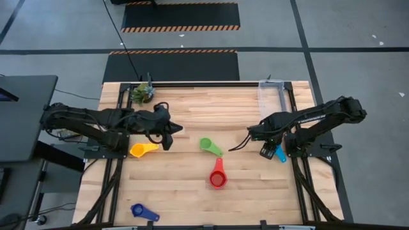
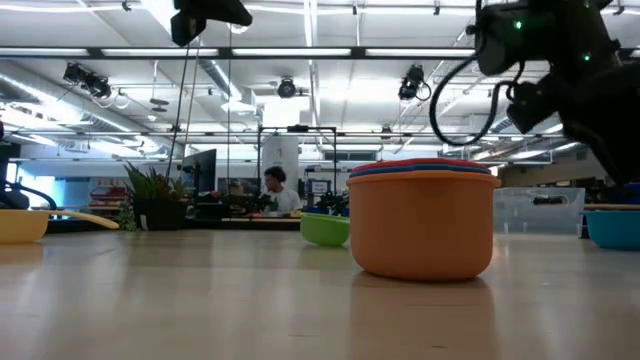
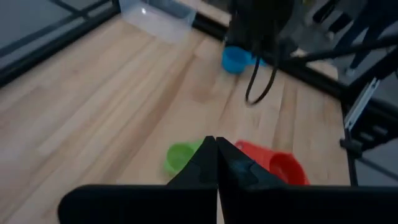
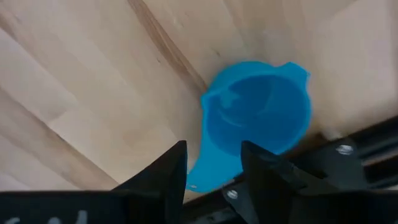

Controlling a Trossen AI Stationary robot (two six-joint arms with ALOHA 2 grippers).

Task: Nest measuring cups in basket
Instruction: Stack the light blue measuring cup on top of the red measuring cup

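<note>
My right gripper [image 4: 214, 162] [image 1: 267, 151] is open near the table's right edge. It points down over the light blue cup [image 4: 258, 109] [image 1: 280, 154], with one finger on either side of the cup's handle [image 4: 202, 177]. My left gripper [image 3: 216, 149] [image 1: 170, 132] is shut and empty, above the table left of centre. The yellow cup [image 1: 142, 149] lies just to its near-left. The green cup [image 1: 209, 145] and the dark blue cup [image 1: 144, 211] rest on the wood. In the low view, red sits inside an orange cup [image 2: 422, 235]. The clear basket [image 1: 271, 93] stands at the far right corner.
A small potted plant [image 1: 143, 92] stands at the far left corner. Black frame rails [image 1: 295, 121] run along the table's left and right sides. Bare wood [image 1: 192, 115] lies between the two arms and the far edge. A person [image 2: 272, 190] sits in the room beyond the table.
</note>
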